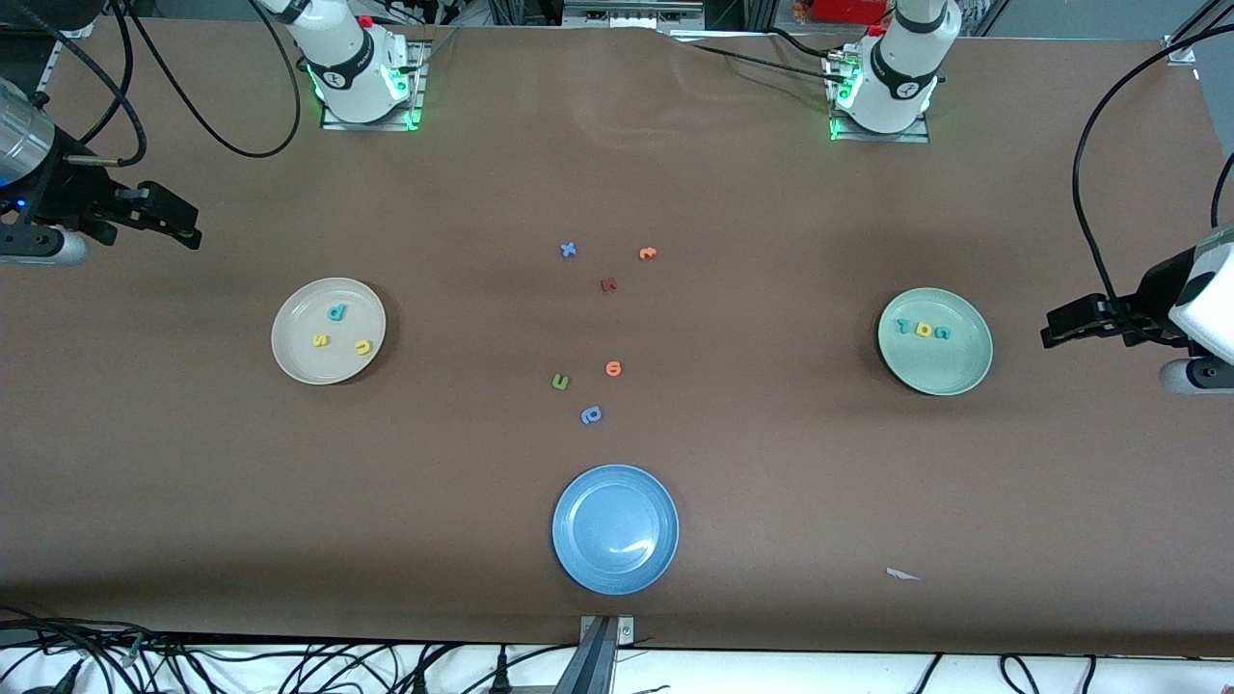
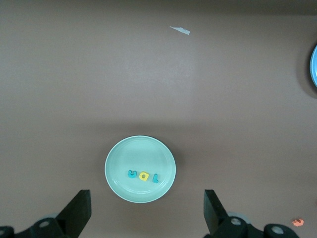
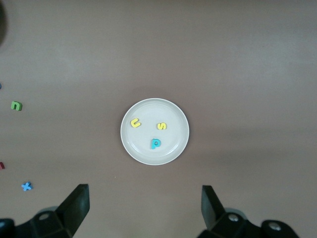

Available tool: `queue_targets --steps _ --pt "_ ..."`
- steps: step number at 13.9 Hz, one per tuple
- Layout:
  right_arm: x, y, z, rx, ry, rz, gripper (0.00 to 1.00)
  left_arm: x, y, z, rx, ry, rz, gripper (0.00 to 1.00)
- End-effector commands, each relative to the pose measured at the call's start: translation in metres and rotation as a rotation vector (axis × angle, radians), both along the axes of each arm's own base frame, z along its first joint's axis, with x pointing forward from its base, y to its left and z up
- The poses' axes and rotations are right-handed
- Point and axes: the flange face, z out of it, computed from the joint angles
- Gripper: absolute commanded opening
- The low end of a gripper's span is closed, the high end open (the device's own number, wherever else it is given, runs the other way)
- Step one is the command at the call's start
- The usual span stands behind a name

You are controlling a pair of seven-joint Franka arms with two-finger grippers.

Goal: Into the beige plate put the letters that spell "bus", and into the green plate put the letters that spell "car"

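A: From the front, is the job done?
B: It doesn't look done. The beige plate [image 1: 329, 331], at the right arm's end, holds the d [image 1: 336, 311], s [image 1: 320, 340] and u [image 1: 362, 347]. The green plate [image 1: 934, 341], at the left arm's end, holds three letters, small and hard to read here.
A: And the left wrist view?
B: The c [image 2: 132, 174], a [image 2: 144, 176] and r [image 2: 154, 178] sit in a row in the green plate. The left gripper [image 2: 147, 210] is open, holding nothing.
A: The right wrist view?
B: The right gripper [image 3: 143, 206] is open too, over bare table beside the beige plate. Loose letters are still left on the table.
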Motion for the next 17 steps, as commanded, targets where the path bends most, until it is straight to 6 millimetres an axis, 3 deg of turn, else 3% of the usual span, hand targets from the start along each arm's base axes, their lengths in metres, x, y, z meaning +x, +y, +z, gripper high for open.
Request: queue_targets --steps 1,8,17 --pt "-0.005 -0.001 0.002 0.012 0.004 0.004 1.00 -0.003 -0.002 0.007 0.017 -0.011 -0.017 1.00" --pt "-0.005 -0.001 0.002 0.012 0.004 0.004 1.00 -0.003 0.002 0.003 0.020 -0.002 -0.014 1.00" --pt "-0.006 0.000 0.003 0.010 0.006 0.005 1.00 -0.005 0.024 -0.003 0.021 0.013 -0.013 1.00"
